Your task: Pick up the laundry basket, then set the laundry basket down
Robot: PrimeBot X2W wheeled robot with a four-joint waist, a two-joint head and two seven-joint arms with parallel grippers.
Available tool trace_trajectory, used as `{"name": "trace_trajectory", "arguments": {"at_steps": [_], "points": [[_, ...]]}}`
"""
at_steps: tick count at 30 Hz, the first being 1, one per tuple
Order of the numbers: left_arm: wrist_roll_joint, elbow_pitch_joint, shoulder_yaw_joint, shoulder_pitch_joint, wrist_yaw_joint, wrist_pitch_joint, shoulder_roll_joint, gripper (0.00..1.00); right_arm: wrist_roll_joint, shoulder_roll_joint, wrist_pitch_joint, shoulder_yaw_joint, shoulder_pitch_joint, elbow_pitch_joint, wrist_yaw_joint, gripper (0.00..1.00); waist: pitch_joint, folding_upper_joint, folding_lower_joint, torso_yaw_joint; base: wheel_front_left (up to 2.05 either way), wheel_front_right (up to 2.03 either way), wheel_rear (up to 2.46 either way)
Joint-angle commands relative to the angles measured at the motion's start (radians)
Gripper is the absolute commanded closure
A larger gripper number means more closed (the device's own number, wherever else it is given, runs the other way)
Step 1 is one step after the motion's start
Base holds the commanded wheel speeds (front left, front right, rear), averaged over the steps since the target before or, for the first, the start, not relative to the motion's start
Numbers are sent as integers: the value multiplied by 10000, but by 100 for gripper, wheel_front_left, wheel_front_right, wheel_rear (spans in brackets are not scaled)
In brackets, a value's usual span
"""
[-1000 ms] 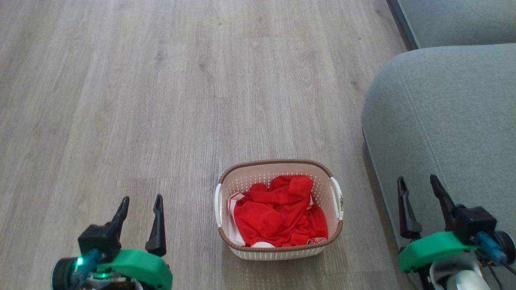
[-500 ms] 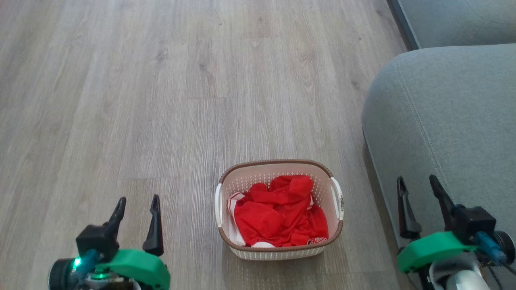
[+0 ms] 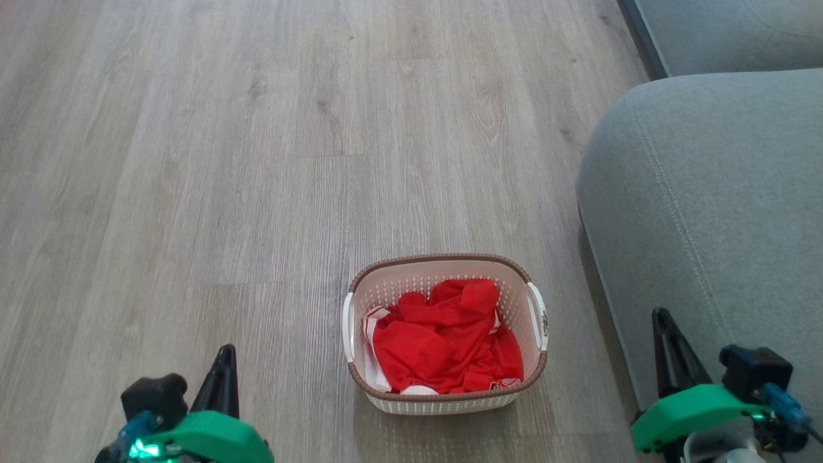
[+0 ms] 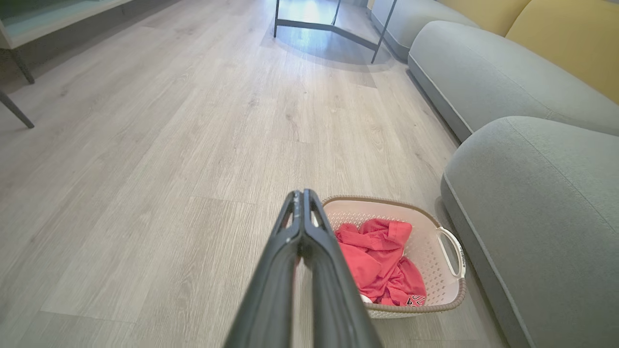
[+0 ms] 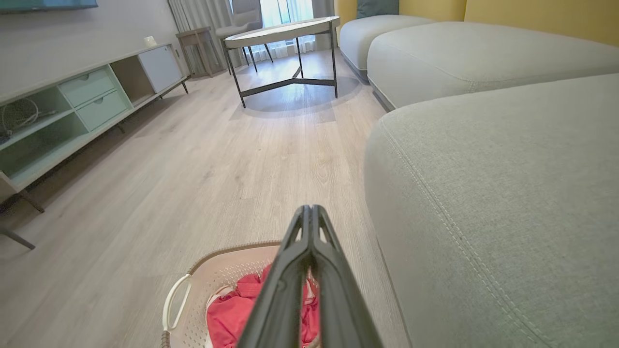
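The laundry basket (image 3: 443,405) stands on the wooden floor (image 3: 257,161), low in the middle of my head view, between my two arms. It is upright, with its brown rim on top and one white handle (image 3: 347,328) on each short side. Inside it lies a crumpled red garment (image 3: 443,341) which covers most of the bottom. The grey sofa (image 3: 707,193) is just beside the basket on my right side, with a narrow strip of floor between them.

My left gripper (image 3: 224,360) is at the lower left, apart from the basket, over bare floor. In the left wrist view the left gripper (image 4: 302,194) has its jaws pressed together at the tips, and nothing is between them. Past their tip I see the basket (image 4: 430,251) and the red garment (image 4: 382,261).

My right gripper (image 3: 662,321) is at the lower right, in front of the sofa edge, also apart from the basket. In the right wrist view the right gripper (image 5: 309,209) has its jaws clenched in the same way, with nothing in them. Behind them and to their left are the far part of the basket (image 5: 213,275) and the garment (image 5: 232,314). Further away in this view stand a round table (image 5: 285,34) with thin dark legs and a low cabinet (image 5: 72,106) along the wall.

Neither gripper touches the basket or its handles.
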Motion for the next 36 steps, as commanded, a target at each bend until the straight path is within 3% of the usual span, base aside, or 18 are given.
{"name": "trace_trajectory", "arguments": {"at_steps": [1, 36], "points": [[-307, -225, 303, -488, -97, 74, 3, 100, 413, -114, 89, -35, -386, -251, -6, 100, 3, 0, 0, -3, 0, 0, 0], [-3682, 587, 1439, -1103, -1172, 621, -530, 100, 4562, -272, 828, -141, -816, 113, -22, 100, 57, 0, 0, -47, 0, 0, 0]]}}
